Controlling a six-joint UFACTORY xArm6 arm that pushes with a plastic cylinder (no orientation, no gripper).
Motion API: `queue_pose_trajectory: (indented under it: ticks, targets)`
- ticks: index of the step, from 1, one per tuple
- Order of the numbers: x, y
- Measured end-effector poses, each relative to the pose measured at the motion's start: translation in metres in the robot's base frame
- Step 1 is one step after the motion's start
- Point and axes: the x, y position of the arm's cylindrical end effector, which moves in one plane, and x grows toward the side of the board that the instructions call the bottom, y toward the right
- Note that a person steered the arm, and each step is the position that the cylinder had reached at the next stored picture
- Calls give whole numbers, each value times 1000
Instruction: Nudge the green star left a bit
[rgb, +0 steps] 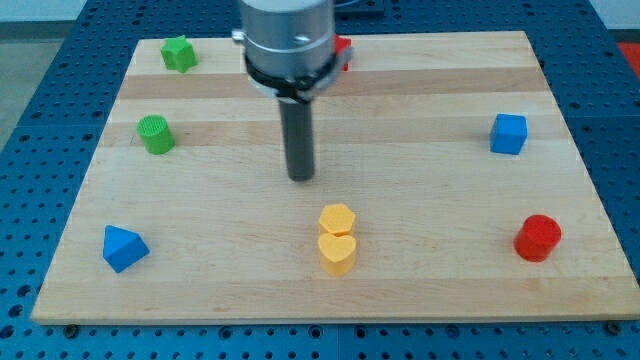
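The green star (179, 53) sits near the board's top left corner. My tip (302, 177) rests on the board near the middle, well to the right of and below the star, and just above the yellow blocks. A green cylinder (155, 134) stands below the star on the left side. The tip touches no block.
A yellow hexagon (337, 218) and a yellow heart (337, 252) touch each other below the tip. A blue triangle (123, 247) lies at bottom left, a blue cube (508, 133) at right, a red cylinder (538, 238) at bottom right. A red block (343, 47) is partly hidden behind the arm.
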Motion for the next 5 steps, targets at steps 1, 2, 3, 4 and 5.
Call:
queue_pose_trajectory:
  ticks: [1,2,3,4,5]
  targets:
    - [-5,-52]
    - [-7,-80]
    - [-39,-80]
    - [-78,-80]
    - [-122,-80]
